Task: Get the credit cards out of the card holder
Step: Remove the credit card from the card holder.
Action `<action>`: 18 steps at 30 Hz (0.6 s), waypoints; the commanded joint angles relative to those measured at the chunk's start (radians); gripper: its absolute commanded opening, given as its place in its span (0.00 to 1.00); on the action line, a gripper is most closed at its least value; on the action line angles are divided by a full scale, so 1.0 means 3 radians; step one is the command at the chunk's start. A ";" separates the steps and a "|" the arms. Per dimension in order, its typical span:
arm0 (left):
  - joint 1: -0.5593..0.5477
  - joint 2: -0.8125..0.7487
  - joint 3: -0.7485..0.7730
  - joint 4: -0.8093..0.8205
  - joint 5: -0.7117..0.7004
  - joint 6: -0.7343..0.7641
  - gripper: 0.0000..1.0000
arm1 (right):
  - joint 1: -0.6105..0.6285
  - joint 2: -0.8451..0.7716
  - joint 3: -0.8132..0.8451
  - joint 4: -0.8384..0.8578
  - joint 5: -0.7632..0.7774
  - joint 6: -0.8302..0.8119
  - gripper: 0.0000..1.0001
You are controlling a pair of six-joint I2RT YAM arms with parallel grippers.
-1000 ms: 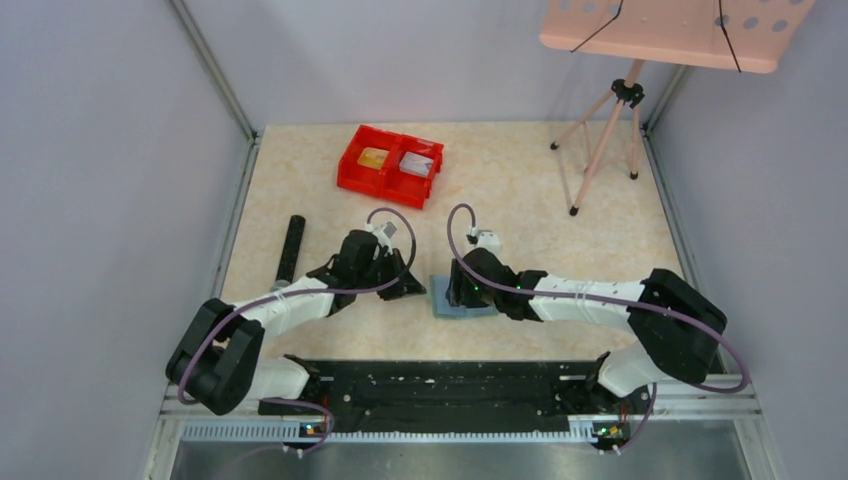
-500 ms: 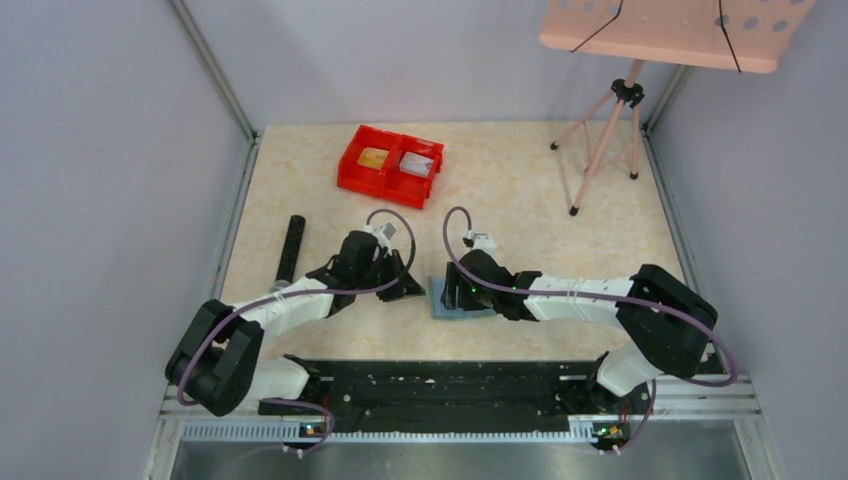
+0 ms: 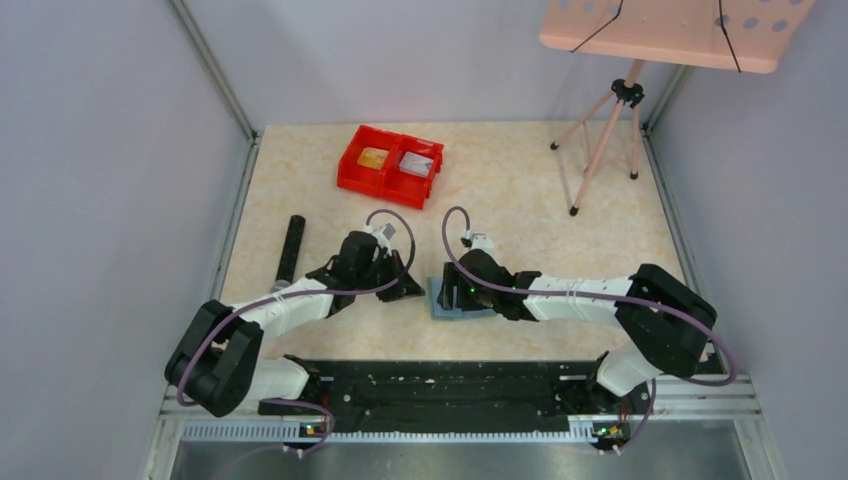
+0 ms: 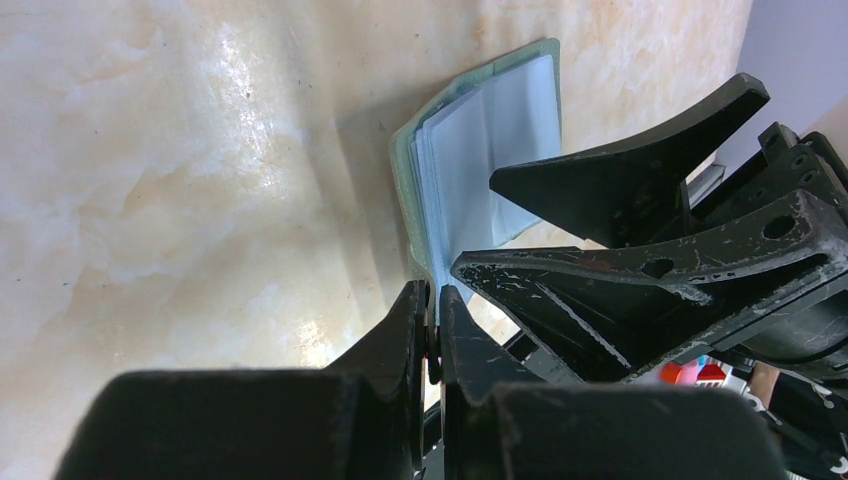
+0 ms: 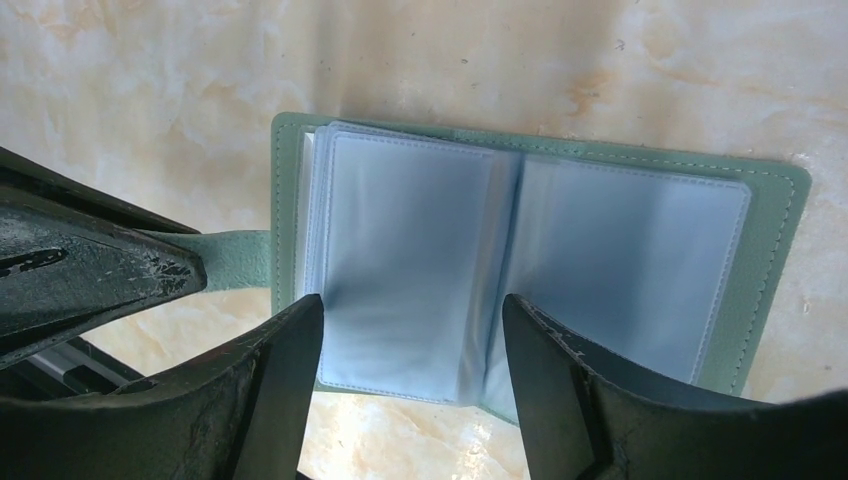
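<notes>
From above, the bench [image 3: 560,200] has a smooth, beige marbled surface. At its far side stands a red plastic double bin [image 3: 358,184]. Its left compartment holds a gold-yellow card [image 3: 373,158], and its right compartment holds a pale card [image 3: 417,163]. The card holder [image 3: 447,309] lies flat and open on the bench between my two arms, well apart from the bin. My left pincer [image 3: 413,290] is at its left edge and my right pincer [image 3: 450,292] is over it.

In the left wrist view, my left pincer is closed, with the two black fingers [image 4: 405,330] almost touching. The sage-green edge of the card holder runs down into them.

In the right wrist view, the card holder is a soft sage-green rectangle with stitched borders and rounded corners. Inside are cloudy, pale blue-grey plastic pockets [image 5: 620,260], and I cannot tell if a card sits in them. My right pincer is open, with its scratched black fingers [image 5: 285,370] on either side of the left pocket. The small tab [image 5: 240,260] reaches to the left, where my left pincer pinches it.
</notes>
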 commanded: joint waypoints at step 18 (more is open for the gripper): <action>-0.0008 -0.0114 -0.0024 0.0077 -0.0007 0.0032 0.00 | 0.0032 0.0098 0.0124 -0.0046 0.0099 -0.0004 0.61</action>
